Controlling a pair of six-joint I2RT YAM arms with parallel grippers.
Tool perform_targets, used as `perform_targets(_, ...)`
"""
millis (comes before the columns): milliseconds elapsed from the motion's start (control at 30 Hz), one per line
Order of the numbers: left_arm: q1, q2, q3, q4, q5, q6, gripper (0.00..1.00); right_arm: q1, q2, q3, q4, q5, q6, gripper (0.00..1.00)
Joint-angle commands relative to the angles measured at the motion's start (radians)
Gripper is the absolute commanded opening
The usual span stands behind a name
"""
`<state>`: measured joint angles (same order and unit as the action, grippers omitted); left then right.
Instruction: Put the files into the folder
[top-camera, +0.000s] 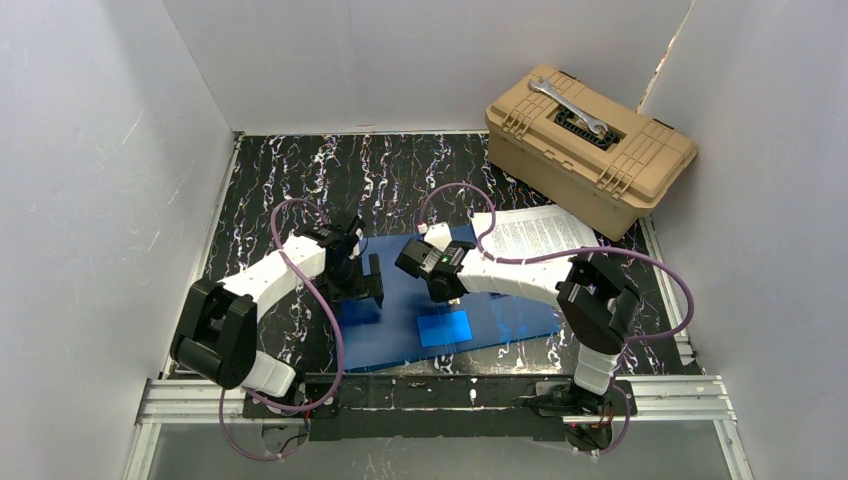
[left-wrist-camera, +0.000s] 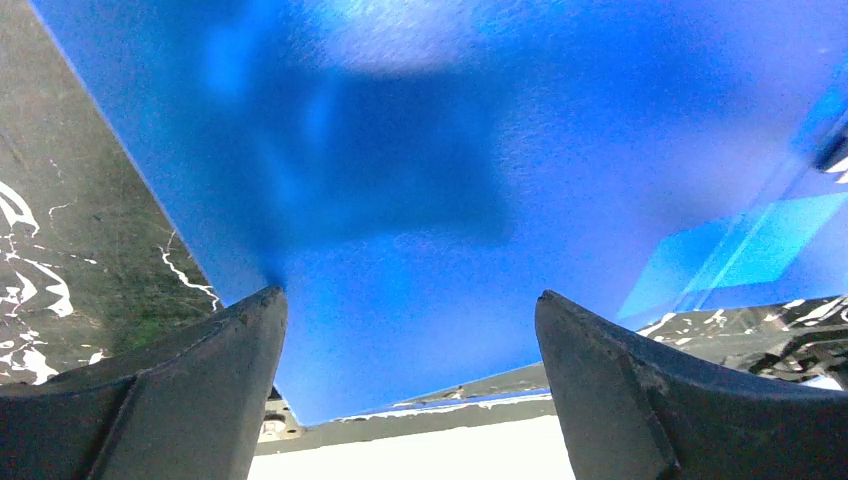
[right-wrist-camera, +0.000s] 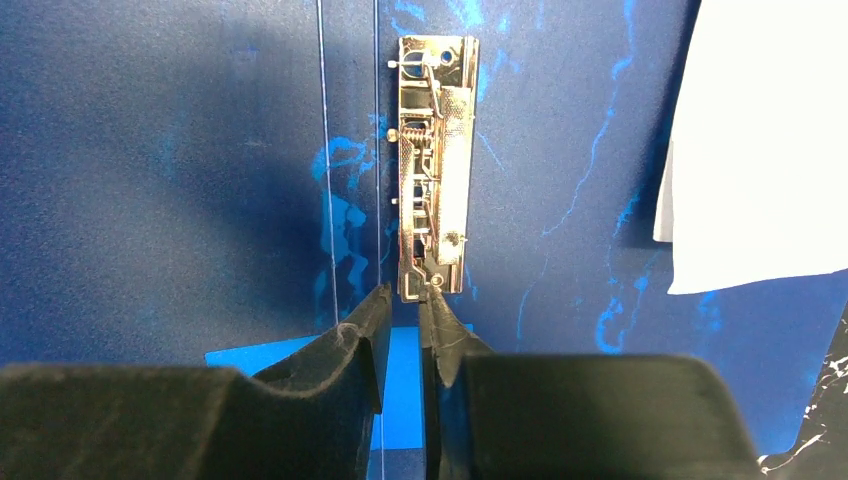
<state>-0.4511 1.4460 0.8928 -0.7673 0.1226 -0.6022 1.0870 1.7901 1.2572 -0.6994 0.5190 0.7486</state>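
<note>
Stuck at clip-release step: found folder open mid-desk, files not yet in.
Saw files lying far right beside toolbox, one edge over folder. Saw right tool nearly pressed together at metal clip's near end; couldn't tell if pinching its lever. Saw left tool spread wide, empty, over folder's left side. Judged next: lift clip, then fetch sheets.

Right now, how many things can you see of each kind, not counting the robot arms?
Blue folder: 1
Printed paper stack: 1
Tan toolbox: 1
Silver wrench: 1
Total: 4
</note>
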Motion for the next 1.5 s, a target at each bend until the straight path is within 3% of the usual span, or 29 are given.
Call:
perform_targets(0, -0.019, 0.004, 0.065, -0.053, 0.003, 0.006, 0.93, -0.019, -0.039, -0.025, 0.041, -0.028, -0.012, 0.25)
perform_targets(600, -0.120, 0.209, 0.115, -0.021, -0.068, -0.027, 0.93, -0.050, 0.004, -0.055, 0.095, -0.087, -0.025, 0.19)
perform_targets(1467, -0.152, 0.241, -0.026, 0.055, -0.109, -0.120, 0.95, -0.049, 0.039, -0.137, 0.083, -0.094, -0.035, 0.14)
